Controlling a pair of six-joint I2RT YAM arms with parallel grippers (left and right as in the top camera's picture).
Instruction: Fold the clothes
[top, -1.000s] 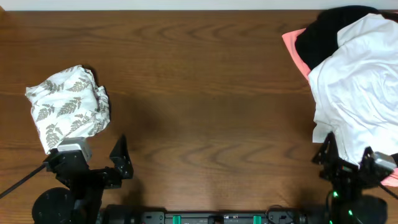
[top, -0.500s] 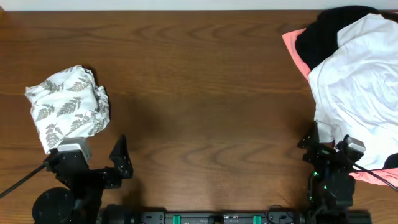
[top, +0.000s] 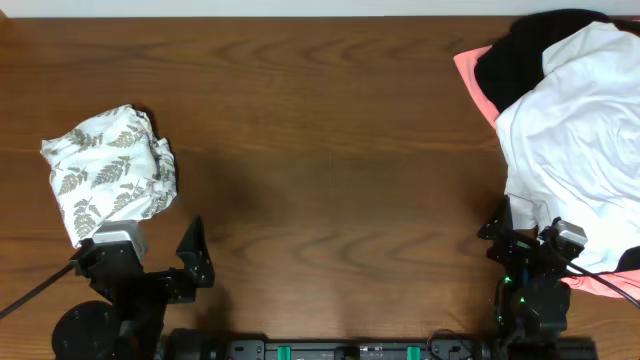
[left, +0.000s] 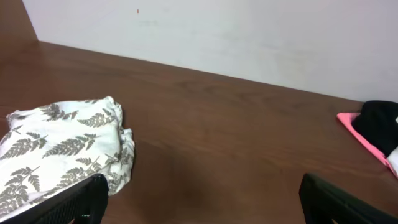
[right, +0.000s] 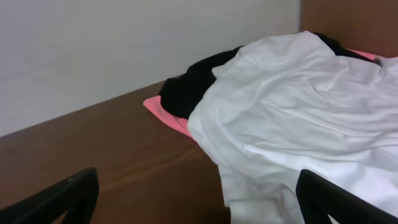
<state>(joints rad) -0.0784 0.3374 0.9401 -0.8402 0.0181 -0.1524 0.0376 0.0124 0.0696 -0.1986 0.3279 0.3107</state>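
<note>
Starting at the left gripper (left: 200, 186): you have its jaws spread wide and nothing between them, high over bare table (top: 330, 150). The right gripper (right: 196, 180) is just as wide and just as empty.

- Fern-print garment (left: 56, 149) lies on the table ahead and to the left of the left gripper, near it. It is bunched into a rumpled lump, not spread flat.
- By the look of it, it is thin, soft and light: it should go limp when you lift it, sag on either side of the pinch, and probably slide on the smooth wood. No breakage risk.
- The lump's right-hand edge shows stacked folds in the left wrist view. Take hold there, or at any loose hem or corner you can tell apart, pinching few layers so it opens out. A bite into the middle would likely lift the whole wad.
- Expect to need both arms to stretch it flat.

Farther out, at the right: plain white garment (right: 298, 112) heaped over a black garment (right: 186, 87) and a coral-pink garment (right: 165, 112), just ahead of the right gripper. Leave those.
</note>
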